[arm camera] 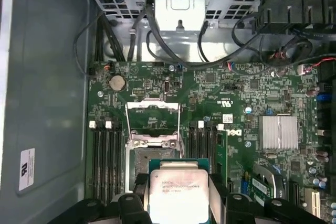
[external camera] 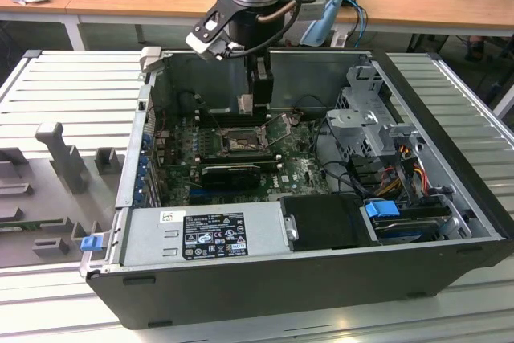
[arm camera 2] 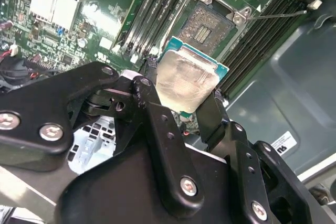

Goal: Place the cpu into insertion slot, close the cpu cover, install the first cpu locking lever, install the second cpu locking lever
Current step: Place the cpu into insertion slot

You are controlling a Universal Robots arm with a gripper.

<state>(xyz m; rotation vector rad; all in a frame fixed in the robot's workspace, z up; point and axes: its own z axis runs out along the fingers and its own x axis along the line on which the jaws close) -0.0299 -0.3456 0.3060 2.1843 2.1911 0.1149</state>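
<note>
My gripper (external camera: 249,106) hangs inside the open computer case, shut on the cpu (external camera: 246,104), a flat square chip with a pale metal top. In both wrist views the cpu (arm camera 2: 186,80) (arm camera: 177,192) sits pinched by its edges between the two black fingers (arm camera 2: 152,98), apart from the board. The insertion slot (arm camera 2: 209,24) (arm camera: 139,163) is a dark square socket with a silvery rim, bare, just beyond the chip. The cpu cover (arm camera: 152,104) lies flipped open past the socket. A thin lever rod (arm camera 2: 278,14) stands off beside the socket.
Memory slots (arm camera: 105,156) flank the socket on both sides. A long black ribbed card (external camera: 231,173) lies just in front of it, and a finned heatsink (arm camera: 278,132) to one side. The drive cage (external camera: 373,122), cables (arm camera: 157,40) and power supply (external camera: 201,230) crowd the case.
</note>
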